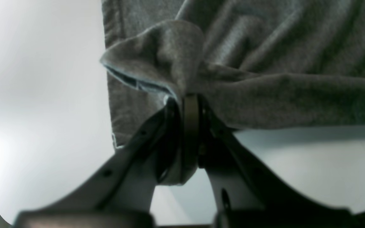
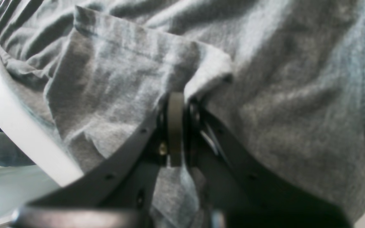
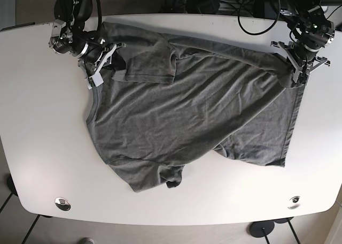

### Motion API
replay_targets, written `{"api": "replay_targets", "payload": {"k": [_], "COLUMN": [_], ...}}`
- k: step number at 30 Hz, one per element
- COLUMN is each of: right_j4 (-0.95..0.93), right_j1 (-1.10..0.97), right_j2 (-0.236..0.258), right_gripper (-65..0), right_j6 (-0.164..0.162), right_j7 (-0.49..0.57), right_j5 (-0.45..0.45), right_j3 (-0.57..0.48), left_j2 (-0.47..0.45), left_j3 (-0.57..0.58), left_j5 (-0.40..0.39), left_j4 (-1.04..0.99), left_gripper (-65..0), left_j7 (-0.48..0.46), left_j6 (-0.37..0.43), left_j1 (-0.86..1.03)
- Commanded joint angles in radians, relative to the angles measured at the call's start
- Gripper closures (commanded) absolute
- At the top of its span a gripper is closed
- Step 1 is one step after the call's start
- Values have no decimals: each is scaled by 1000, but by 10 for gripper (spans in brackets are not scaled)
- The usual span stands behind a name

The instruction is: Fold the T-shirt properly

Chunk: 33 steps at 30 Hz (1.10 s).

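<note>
Folding has barely begun: right claw (image 3: 104, 59) pinches the T-shirt (image 3: 187, 121) near its collar at the surface's (image 3: 43, 147) far left, while left claw (image 3: 296, 73) grips the hem corner, one edge lifted across, rest rumpled.

The T-shirt (image 3: 187, 115) is showing plain heather grey all over, with no print or pattern; its folds are reading as darker grey bands. In the left wrist view a turned-up edge of the shirt (image 1: 157, 60) is showing a paler, bluish-white lining. The table (image 3: 43, 147) is looking plain white. The cables (image 3: 251, 8) at the far edge are appearing black.
</note>
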Motion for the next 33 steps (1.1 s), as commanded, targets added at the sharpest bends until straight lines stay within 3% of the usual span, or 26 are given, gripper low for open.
{"api": "replay_targets", "payload": {"k": [1, 6, 10, 33], "right_j4": [10, 13, 15, 139], "right_j1": [5, 2, 2, 77], "right_j2": [6, 14, 6, 9], "right_gripper": [-21, -21, -19, -27], "right_j6": [6, 4, -34, -34], "right_j7": [20, 20, 17, 2], "right_j5": [13, -6, -60, -63], "right_j3": [2, 4, 4, 10], "left_j2": [0, 15, 17, -14], "left_j3": [-24, -36, -32, -44], "left_j5": [-14, -9, -8, -6], "left_j4": [18, 20, 20, 41], "left_gripper": [0, 0, 0, 0], "left_j7": [-14, -14, -14, -14], "left_j6": [6, 6, 6, 6], "left_j1": [-12, -36, -36, -68]}}
